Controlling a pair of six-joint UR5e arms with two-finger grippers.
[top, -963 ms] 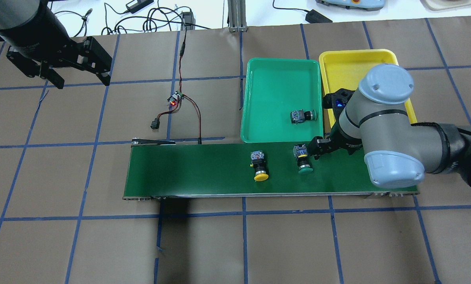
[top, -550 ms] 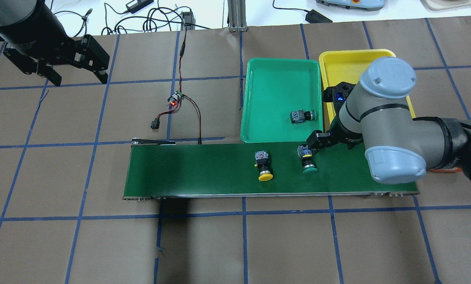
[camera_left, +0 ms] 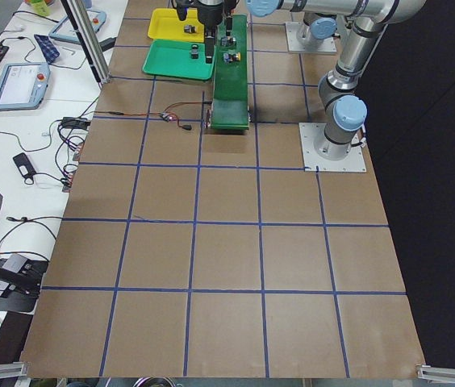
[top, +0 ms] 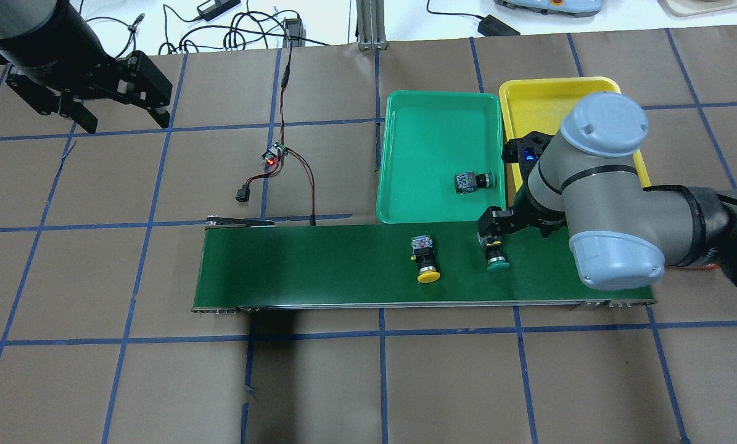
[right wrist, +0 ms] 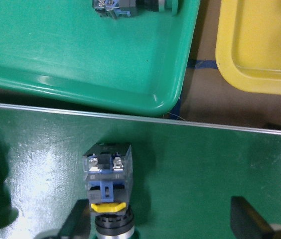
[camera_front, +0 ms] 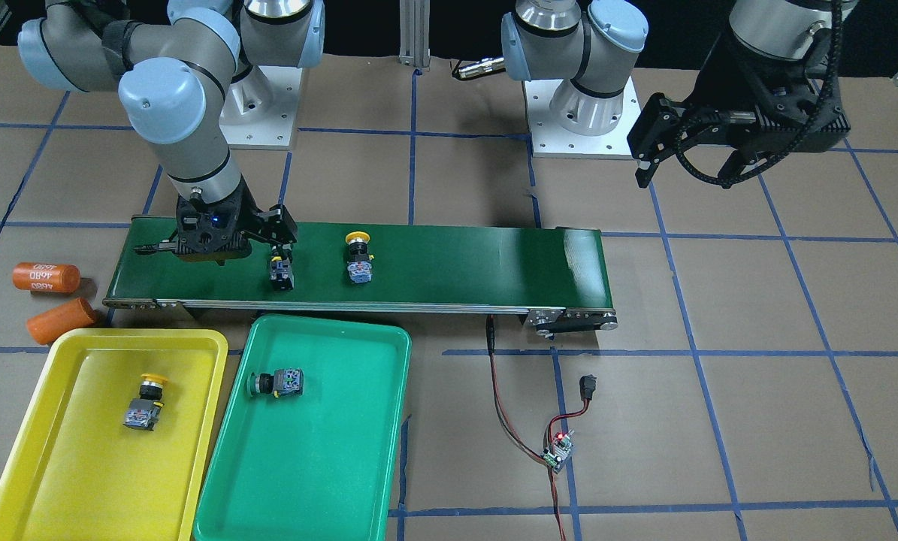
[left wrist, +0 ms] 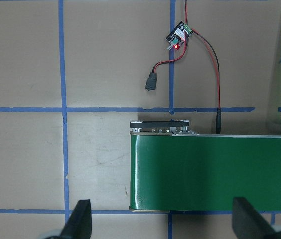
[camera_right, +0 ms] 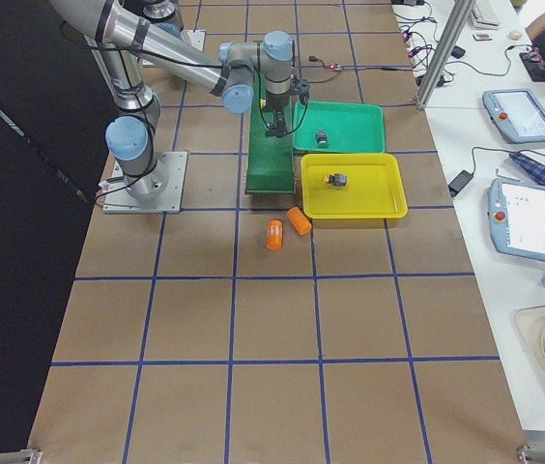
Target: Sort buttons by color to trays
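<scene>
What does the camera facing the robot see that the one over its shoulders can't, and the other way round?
Only the facing camera: a yellow button in the yellow tray, hidden from above by the right arm, and the arms' bases. Only the overhead one: black cables on a white desk beyond the table. Both: the belt carrying a second yellow button and a green button, plus the green tray holding another green button.

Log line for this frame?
right hand open over green button on belt | left hand open, away | yellow button on belt | trays: one matching button each
</scene>
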